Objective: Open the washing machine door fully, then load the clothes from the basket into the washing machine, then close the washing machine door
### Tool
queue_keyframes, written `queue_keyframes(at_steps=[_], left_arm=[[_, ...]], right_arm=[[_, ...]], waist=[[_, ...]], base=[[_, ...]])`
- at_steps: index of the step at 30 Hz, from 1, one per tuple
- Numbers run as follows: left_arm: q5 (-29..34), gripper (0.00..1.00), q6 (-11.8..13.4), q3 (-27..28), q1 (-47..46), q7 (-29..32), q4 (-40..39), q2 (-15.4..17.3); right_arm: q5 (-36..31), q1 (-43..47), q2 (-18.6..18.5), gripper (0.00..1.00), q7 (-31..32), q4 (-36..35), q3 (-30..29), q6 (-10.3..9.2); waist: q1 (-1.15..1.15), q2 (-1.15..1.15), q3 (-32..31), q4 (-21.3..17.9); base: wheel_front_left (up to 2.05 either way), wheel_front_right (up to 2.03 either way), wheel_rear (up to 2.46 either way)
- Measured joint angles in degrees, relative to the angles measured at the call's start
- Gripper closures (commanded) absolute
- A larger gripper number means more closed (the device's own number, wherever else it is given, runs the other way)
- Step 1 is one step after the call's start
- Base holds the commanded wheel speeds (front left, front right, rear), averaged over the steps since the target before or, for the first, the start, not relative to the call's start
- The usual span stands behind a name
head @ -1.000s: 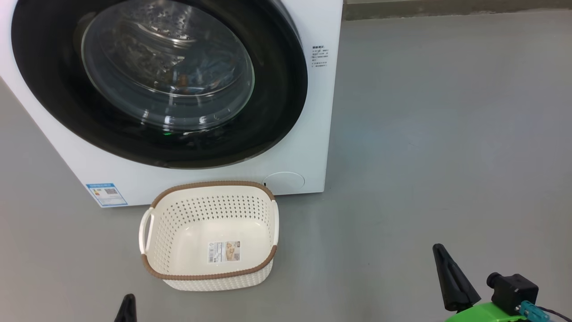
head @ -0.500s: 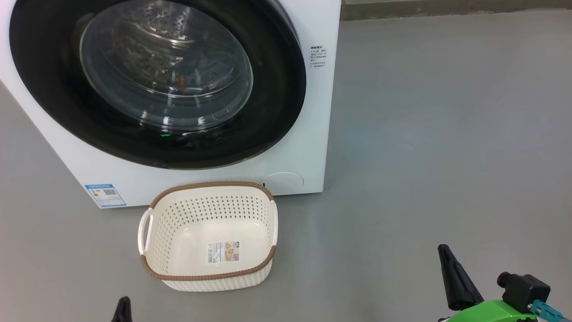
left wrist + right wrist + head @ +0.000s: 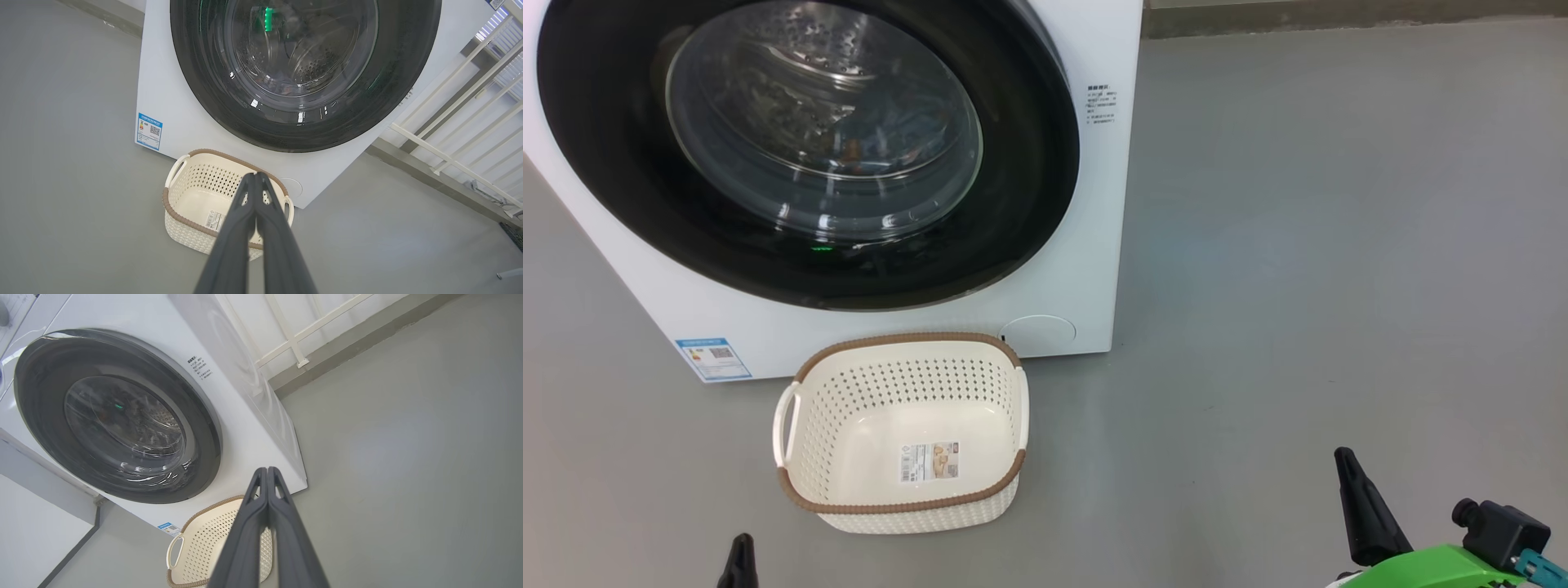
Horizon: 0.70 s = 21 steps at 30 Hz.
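The washing machine [image 3: 1086,269] is a white box on the grey floor, and the washing machine door [image 3: 1029,204] with its black rim lies flush against its front. Behind the door's glass, a bit of bluish cloth with orange specks [image 3: 894,135] shows in the drum; I take it for the clothes. The basket [image 3: 903,500], cream with a brown rim, stands in front of the machine and holds only its label sticker. My left gripper [image 3: 740,541] pokes up at the bottom left, shut and empty [image 3: 255,174]. My right gripper [image 3: 1342,454] sits at the bottom right, also shut and empty [image 3: 267,469].
A white railing [image 3: 457,122] runs along the wall on the machine's right side, above a grey skirting [image 3: 1339,16]. Open grey floor [image 3: 1339,245] stretches to the right of the machine. A pale wall [image 3: 36,522] stands at the machine's other side.
The head camera has shifted slightly. The right gripper has drifted a little to the right and the left one a little to the left. Door and basket stay put.
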Motion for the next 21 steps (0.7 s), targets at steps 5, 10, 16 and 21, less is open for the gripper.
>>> queue_keyframes(at_steps=[5, 10, 16, 21], left_arm=[[-3.74, 1.0, -0.02, 0.18, -1.03, 1.11, 0.31, 0.01], [-7.01, 1.0, -0.02, 0.3, -1.27, 1.75, 0.6, 0.02], [-10.78, 1.0, -0.02, 0.52, -2.21, 2.76, 0.94, 0.03], [-14.07, 1.0, -0.02, 0.68, -2.61, 3.69, 1.16, 0.04]], right_arm=[[3.93, -0.04, -0.01, 1.0, 0.74, 0.1, -0.47, 0.0], [6.66, -0.14, -0.03, 1.0, 1.58, 0.21, -0.78, 0.0], [10.46, -0.18, -0.04, 1.0, 2.58, 0.26, -1.01, 0.0], [13.36, -0.79, -0.08, 1.0, 3.48, 0.33, -1.2, 0.0]], waist=[[0.0, 0.0, -0.03, -0.09], [0.0, 0.0, -0.05, -0.17], [0.0, 0.0, -0.07, -0.27], [0.0, 0.0, -0.1, -0.35]], base=[[0.0, 0.0, 0.0], [0.0, 0.0, 0.0], [0.0, 0.0, 0.0], [0.0, 0.0, 0.0]])
